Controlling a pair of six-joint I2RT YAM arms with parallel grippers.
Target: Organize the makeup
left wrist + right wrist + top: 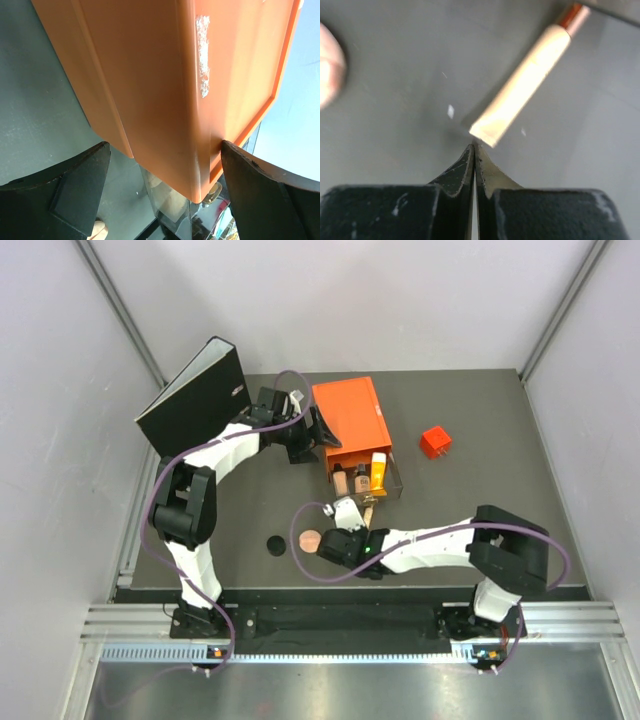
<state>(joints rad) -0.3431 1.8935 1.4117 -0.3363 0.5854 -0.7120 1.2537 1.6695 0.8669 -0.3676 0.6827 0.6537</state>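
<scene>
the slim beige tube (522, 84), smooth and matte with a flat crimped end and a coppery cap, lies near the middle of the dull grey table (500, 480). its long axis runs from near edge to far edge, with the cap toward the clear tray (397, 485) holding 2 tan bottles (361, 480) by the glossy orange box (350, 415). the right gripper (475, 147) is pressed fully closed on nothing, its tips just at the crimped end. the left gripper (165, 150) gapes wide astride the box's corner.
</scene>
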